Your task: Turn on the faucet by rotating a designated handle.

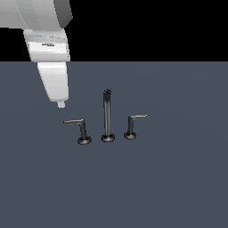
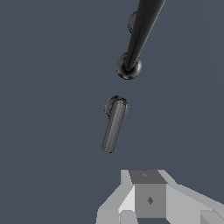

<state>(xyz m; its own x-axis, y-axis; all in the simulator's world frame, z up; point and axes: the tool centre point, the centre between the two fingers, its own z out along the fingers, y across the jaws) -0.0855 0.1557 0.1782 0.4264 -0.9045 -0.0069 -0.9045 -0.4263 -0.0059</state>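
Beside handle (image 1: 79, 129) — spout post (image 1: 107, 116), claw (image 1: 61, 104) apart

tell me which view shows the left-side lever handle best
The exterior view: the handle shows whole in profile, arm, post and round base. The wrist view sees the handle from above, foreshortened, post hidden.

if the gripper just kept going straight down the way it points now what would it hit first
Probably the bare floor, though depth is unclear. The gripper points down, above and off the tip of the handle on the exterior view's left. The wrist view shows that lever ahead of the fingers, not under them.
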